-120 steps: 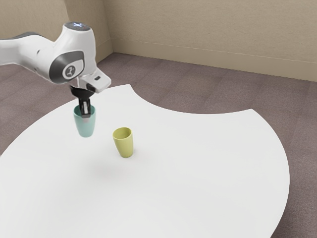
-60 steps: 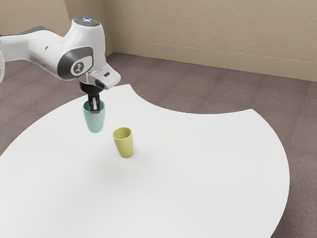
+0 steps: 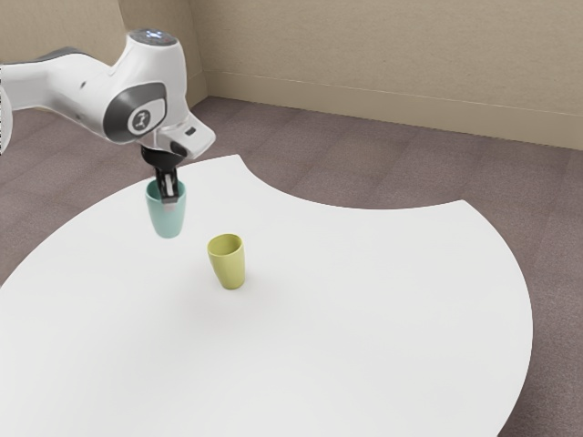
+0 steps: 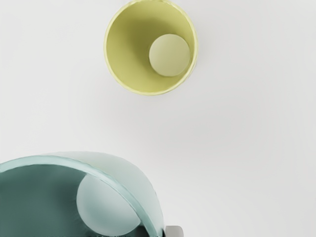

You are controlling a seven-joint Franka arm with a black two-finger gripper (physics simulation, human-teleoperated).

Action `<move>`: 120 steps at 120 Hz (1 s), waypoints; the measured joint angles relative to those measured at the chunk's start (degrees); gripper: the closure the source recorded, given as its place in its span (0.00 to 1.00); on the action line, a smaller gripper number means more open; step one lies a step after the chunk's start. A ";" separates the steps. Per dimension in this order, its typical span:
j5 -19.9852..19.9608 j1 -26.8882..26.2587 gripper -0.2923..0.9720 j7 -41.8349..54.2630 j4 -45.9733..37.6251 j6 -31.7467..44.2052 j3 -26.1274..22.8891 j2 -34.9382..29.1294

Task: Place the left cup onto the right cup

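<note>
Exterior view, reading from its left: white arm comes in over the table and bends down at the wrist. Gripper points straight down, clenched on the rim of the teal cup, one finger seemingly inside the wall and one outside. That pinch grip keeps the cup's base free, so it can be lowered onto another cup.

- Teal cup: upright, mouth up, hanging clear of the table, off to the exterior view's left of the yellow-green cup and higher than its rim. The two are apart and not touching.
- Yellow-green cup: stands upright on the table, mouth open, untouched. It is the target and it sits alone, so nothing blocks an approach from above.
- Past the yellow-green cup toward the exterior view's right: white tabletop, then brown floor.

Wrist view: the teal rim sits right under the hand. The yellow-green cup's mouth and round floor show beyond it, off-centre from the held cup.

Judgement: carry phase. The height looks chosen to clear the yellow-green rim. Next the hand needs to travel sideways until the teal base is centred over the yellow-green mouth, then descend. Risk: a small offset would clip the rim and tip the standing cup.
</note>
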 joint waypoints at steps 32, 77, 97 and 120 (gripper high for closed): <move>0.00 -1.28 0.85 -0.11 0.34 0.20 0.01 0.32; 0.00 -2.82 0.85 -0.23 1.72 0.33 -0.01 1.38; 0.00 -3.65 0.85 -0.30 2.60 0.38 -0.01 2.25; -0.06 -4.51 0.85 -0.34 3.84 0.60 -0.01 3.78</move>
